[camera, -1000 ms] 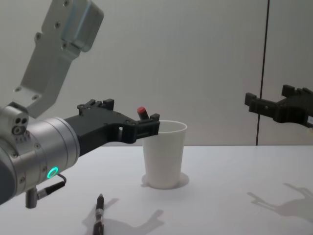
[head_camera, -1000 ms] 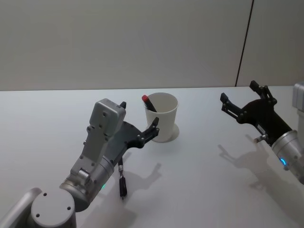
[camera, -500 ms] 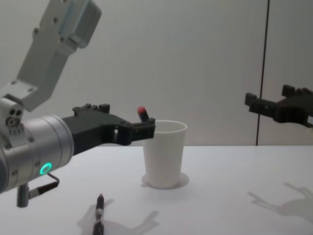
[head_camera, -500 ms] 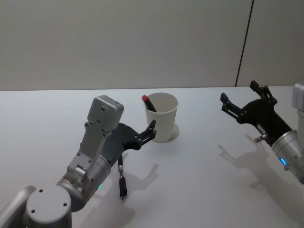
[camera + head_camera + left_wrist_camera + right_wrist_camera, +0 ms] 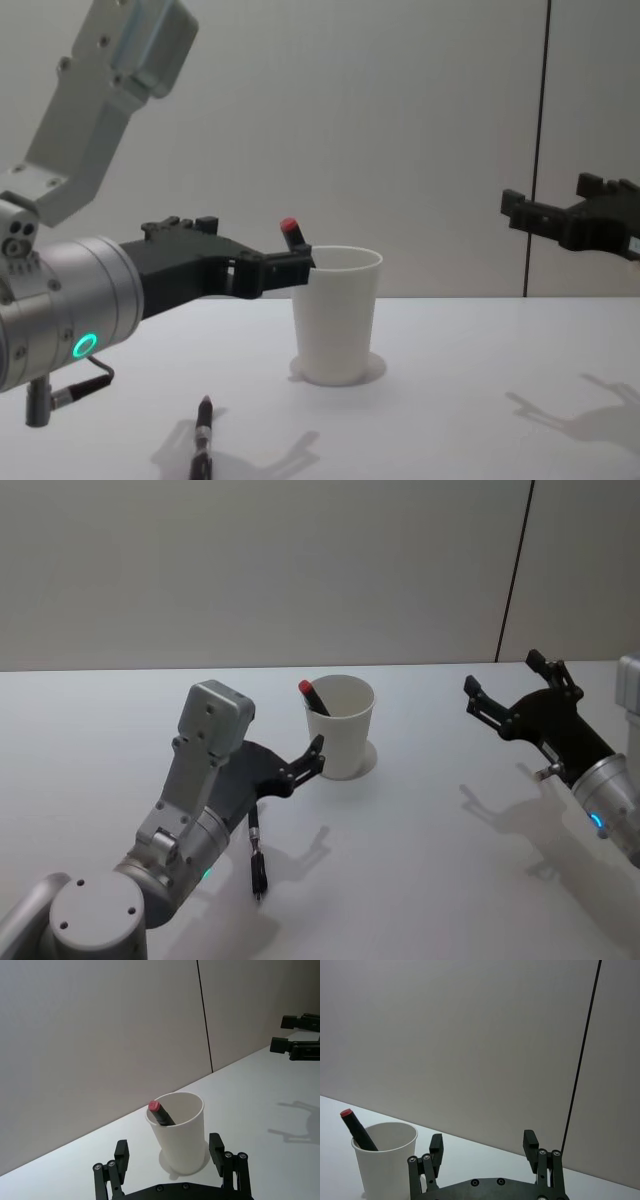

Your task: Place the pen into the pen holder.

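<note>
Left gripper, spread empty, hovered just before the cup holding a pen; right gripper spread, far aside.

Head camera's up high, looking forward and down on the table. Chest camera sits low, sighting level across the tabletop. Left wrist camera peers out through the spread left gripper, close on the pen holder; right wrist camera looks over the right gripper from farther off. All four views share the pen holder.
</note>
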Controlling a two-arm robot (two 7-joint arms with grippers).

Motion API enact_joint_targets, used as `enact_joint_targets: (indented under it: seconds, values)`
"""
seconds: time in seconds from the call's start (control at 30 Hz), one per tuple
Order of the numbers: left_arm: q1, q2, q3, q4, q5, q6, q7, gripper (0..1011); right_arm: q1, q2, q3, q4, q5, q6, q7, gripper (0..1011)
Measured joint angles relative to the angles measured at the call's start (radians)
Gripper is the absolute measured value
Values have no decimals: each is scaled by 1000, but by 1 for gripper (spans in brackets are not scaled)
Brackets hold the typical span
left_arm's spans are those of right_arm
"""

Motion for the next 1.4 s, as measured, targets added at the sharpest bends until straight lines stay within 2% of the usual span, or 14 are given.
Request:
enact_joint_targets:
  seconds: [0.17,0.47,1.1,1.4]
  values:
    - [3,1,-5,-4,-17,15,2,1001,0,0,0,0,0,0,0,1002]
    - [10,2,-18,-22,-67,73,18,1001,0,0,0,0,0,0,0,1002]
    - [22,-18,-38,-46,-182,198,97,1001,0,0,0,0,0,0,0,1002]
    - [25,-27,-43,-49,-213,256,119,1001,0,0,0,0,0,0,0,1002]
